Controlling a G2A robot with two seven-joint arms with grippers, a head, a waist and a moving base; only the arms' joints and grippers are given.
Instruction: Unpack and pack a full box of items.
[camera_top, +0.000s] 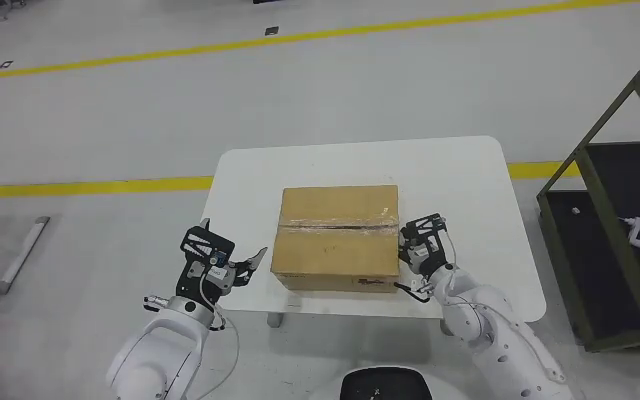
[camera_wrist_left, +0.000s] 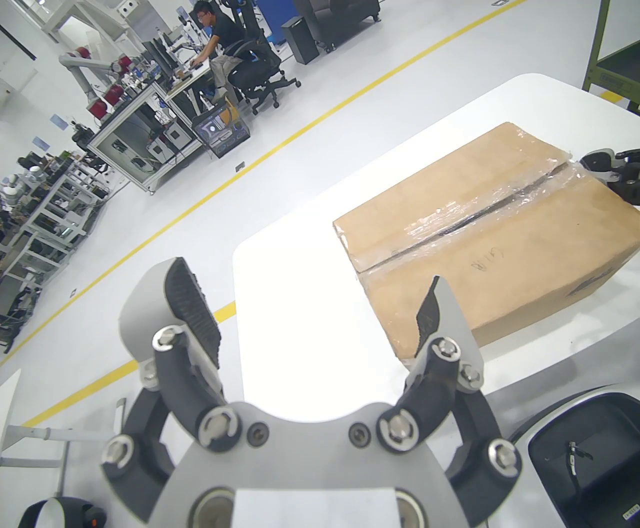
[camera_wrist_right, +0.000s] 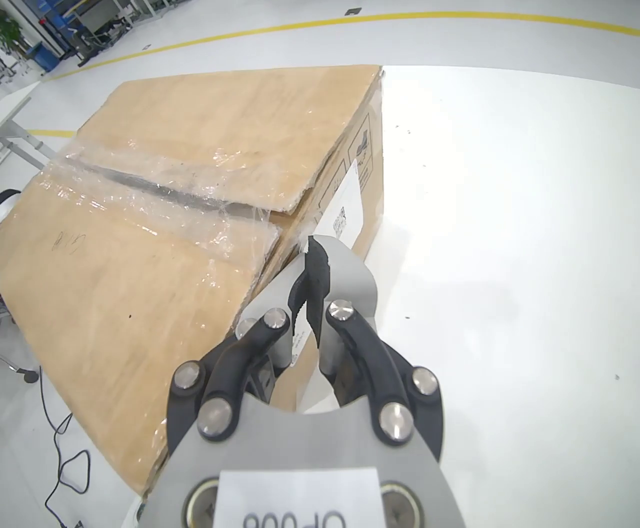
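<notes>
- Box (camera_wrist_right: 165, 150), top face, left side of the right wrist frame: short handwritten scrawl (camera_wrist_right: 70, 242) in dark pen, not legible.
- Box end face, centre of the right wrist frame: white label (camera_wrist_right: 350, 200) with a small square code and fine print, too small to read.
- Same face, just above the label: printed handling symbols (camera_wrist_right: 364, 145), dark pictograms with no words I can make out.
- Base of the right gripper (camera_wrist_right: 314, 255), bottom edge of the frame: white sticker (camera_wrist_right: 299, 500) with large dark characters, upside down and cut by the frame edge.
- Box long side, right part of the left wrist frame: dark printed mark (camera_wrist_left: 590, 285), unreadable.
</notes>
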